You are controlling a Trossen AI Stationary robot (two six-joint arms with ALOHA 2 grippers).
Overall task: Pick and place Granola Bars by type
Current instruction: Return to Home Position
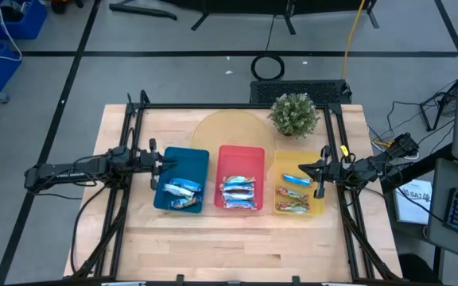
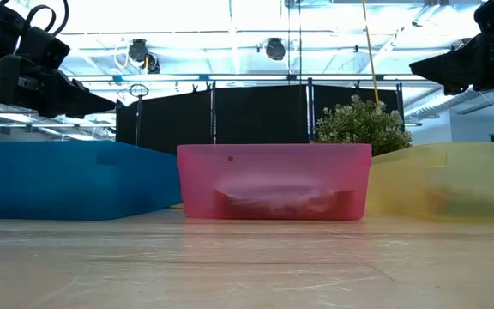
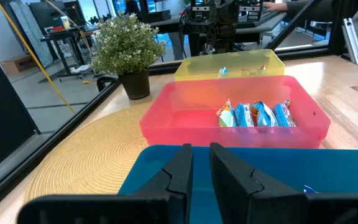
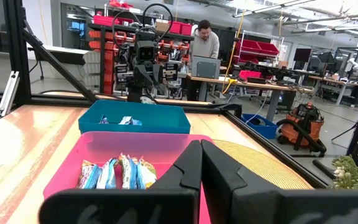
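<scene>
Red tray point(image 1: 240, 154) holds silvery Granola Bars point(image 1: 238, 191), sorted by type; left gripper point(image 1: 163, 163) and right gripper point(image 1: 321, 170) flank it, fingers nearly closed, empty.

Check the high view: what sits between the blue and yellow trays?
The red tray, holding silvery-blue bars, sits between the blue tray and the yellow tray.

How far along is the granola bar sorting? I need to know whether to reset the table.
It looks nearly or fully done. Bars lie in all three trays: the blue tray, the red tray and the yellow tray. No bars show loose on the table. Nothing is in hand: the slightly open left gripper and shut right gripper hover empty beside the outer trays.
</scene>
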